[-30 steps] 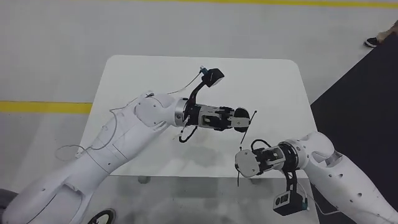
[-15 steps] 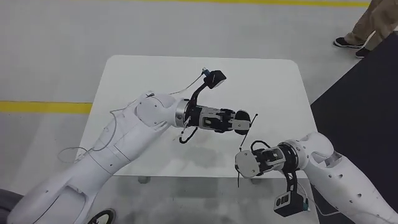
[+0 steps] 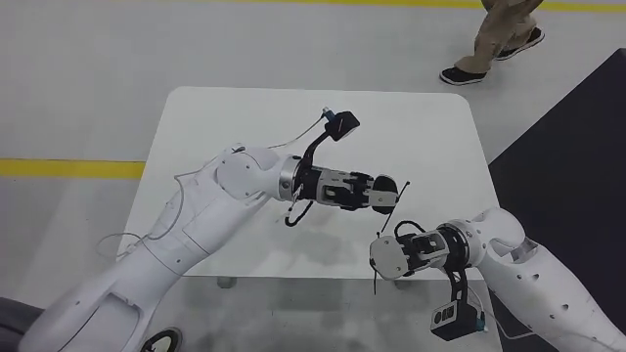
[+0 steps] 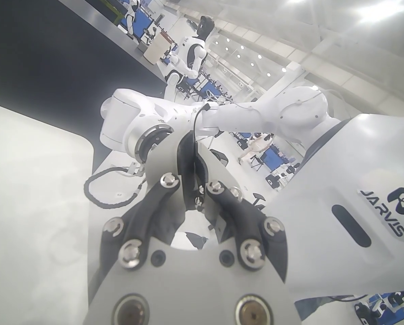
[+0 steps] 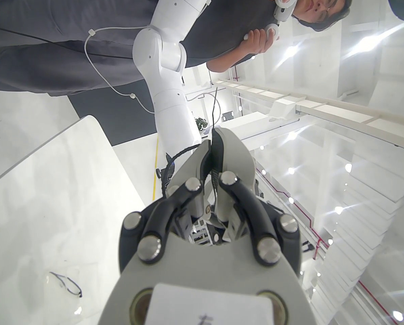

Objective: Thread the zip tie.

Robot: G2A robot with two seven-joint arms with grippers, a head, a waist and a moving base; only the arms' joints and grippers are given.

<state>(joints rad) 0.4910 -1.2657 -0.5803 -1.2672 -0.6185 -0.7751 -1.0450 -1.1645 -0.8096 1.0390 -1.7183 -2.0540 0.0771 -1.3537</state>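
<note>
- From above: a white table [image 3: 245,127], the left gripper [image 3: 391,194] up over its middle, the right gripper [image 3: 380,256] nearer the robot, close to the table's near edge. Tips near each other but apart.
- Same view: the zip tie [image 3: 391,210] as a thin black slanted line in the air, from just beside the left gripper's tip down toward the right gripper. A short black end pokes out past the right gripper, over the near edge. Cannot tell from up there whether it is one strap or two.
- Left wrist view: the left gripper [image 4: 190,140] clenched, fingers [image 4: 168,157] pressed together on the black strap of the zip tie [image 4: 194,126]. The strap runs on past the fingertips and curves to a small end piece. Beyond it, the right arm [image 4: 256,116], white; off to the side, a rounded corner of the table [image 4: 25,157].
- Right wrist view: the right gripper [image 5: 212,138] likewise clamped tight, pinching the zip tie [image 5: 214,109] between its fingers [image 5: 235,157]. The thin black strap stands straight out past the fingertips, in front of the left arm [image 5: 168,79]. Alongside, the table [image 5: 52,184], with a thin dark loop [image 5: 66,282] lying flat on it, well apart from the gripper.
</note>
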